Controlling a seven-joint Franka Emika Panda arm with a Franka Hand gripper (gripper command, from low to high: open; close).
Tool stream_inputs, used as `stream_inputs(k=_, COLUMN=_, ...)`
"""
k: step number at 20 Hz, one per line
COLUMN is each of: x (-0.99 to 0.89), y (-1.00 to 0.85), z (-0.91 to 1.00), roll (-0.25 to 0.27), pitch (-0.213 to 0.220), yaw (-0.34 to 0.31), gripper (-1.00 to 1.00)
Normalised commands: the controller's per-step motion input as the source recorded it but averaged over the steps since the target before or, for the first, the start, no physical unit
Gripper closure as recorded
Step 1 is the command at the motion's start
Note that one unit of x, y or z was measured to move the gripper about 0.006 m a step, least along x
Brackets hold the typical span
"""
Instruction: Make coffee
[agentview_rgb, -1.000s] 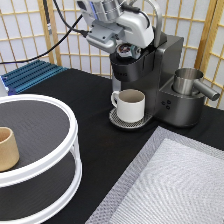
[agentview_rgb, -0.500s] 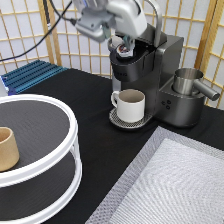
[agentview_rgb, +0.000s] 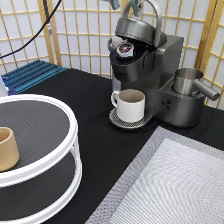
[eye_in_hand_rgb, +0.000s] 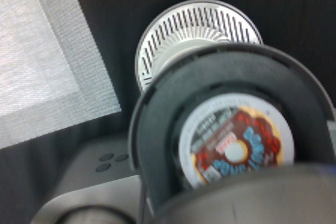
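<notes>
Coffee pod: seated foil-up in the open brew chamber of the coffee machine, upper centre of the exterior view; your wrist view shows its red-and-white printed top ringed by the dark chamber wall. Machine lid: raised, not yet closed. Gripper: a moment ago it hung over the chamber with the pod; now only its fingertips show at the top edge of the exterior view, spread apart. Reading: pod delivered and released. Cream mug: on the drip tray beneath the spout. Tan cup: on the white tiered stand, lower left of the worktop.
</notes>
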Motion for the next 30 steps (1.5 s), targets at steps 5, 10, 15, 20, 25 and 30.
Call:
stream_inputs(k=5, x=0.47, y=0.28, z=0.17, roll=-0.271, pitch=0.054, yaw=0.007, gripper=-1.00)
stream_inputs(k=10, x=0.30, y=-0.04, z=0.03, roll=-0.193, pitch=0.069, yaw=0.040, gripper=-1.00)
stream_inputs(k=15, x=0.19, y=-0.24, z=-0.03, roll=-0.123, pitch=0.087, yaw=0.055, gripper=-1.00)
stream_inputs(k=20, x=0.16, y=-0.33, z=-0.23, roll=-0.067, pitch=0.094, yaw=0.058, gripper=-1.00)
stream_inputs(k=25, x=0.27, y=-0.34, z=-0.24, roll=-0.028, pitch=0.109, yaw=0.068, gripper=-1.00)
stream_inputs(k=30, x=0.39, y=-0.26, z=-0.17, roll=-0.003, pitch=0.128, yaw=0.082, gripper=-1.00)
